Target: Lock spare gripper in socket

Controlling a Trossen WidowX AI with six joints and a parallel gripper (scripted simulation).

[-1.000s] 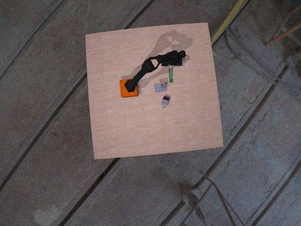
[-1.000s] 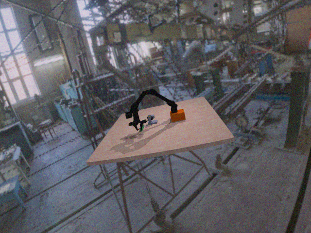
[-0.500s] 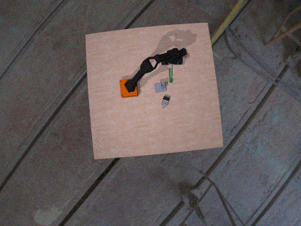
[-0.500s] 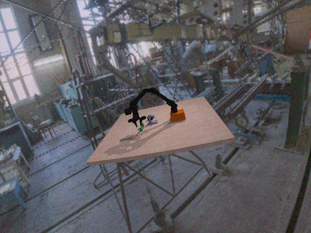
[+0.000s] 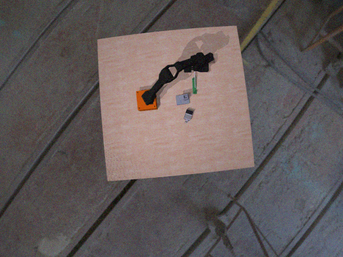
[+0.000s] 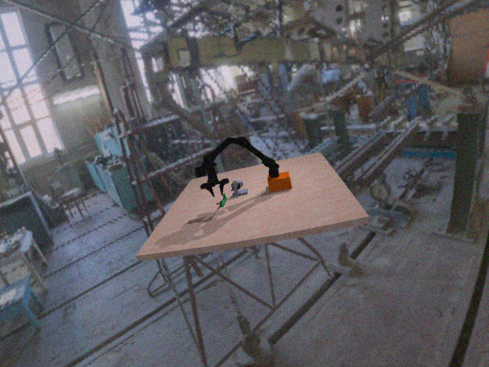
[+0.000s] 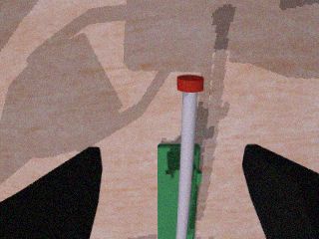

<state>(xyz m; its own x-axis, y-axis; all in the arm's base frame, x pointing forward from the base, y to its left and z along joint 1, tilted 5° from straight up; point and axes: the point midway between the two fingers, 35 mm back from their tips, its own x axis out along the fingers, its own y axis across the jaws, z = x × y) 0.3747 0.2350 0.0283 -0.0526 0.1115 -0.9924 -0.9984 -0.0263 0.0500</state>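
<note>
The lock pin [image 5: 195,78] [image 7: 187,121], a pale rod with a red head, lies lengthwise over a narrow green holder [image 5: 194,91] [image 6: 223,200] [image 7: 166,204], its head end sticking out past it. My gripper [image 6: 217,194] [image 7: 174,157] is open, its black fingers standing apart on either side of the pin and touching neither pin nor holder in the wrist view. The grey-blue mount [image 5: 181,99] [image 6: 239,193] stands beside the holder with no pin seen through its socket. The spare gripper [image 5: 188,114], grey and black, lies apart from the mount. Its spigot's fit is too small to tell.
The arm's orange base [image 5: 146,106] [image 6: 280,182] stands on the wooden table [image 5: 166,149] [image 6: 299,213], to the left of the mount in the top view. The mount and spare gripper stand close together near the holder. The arm's shadow falls beyond the pin's head.
</note>
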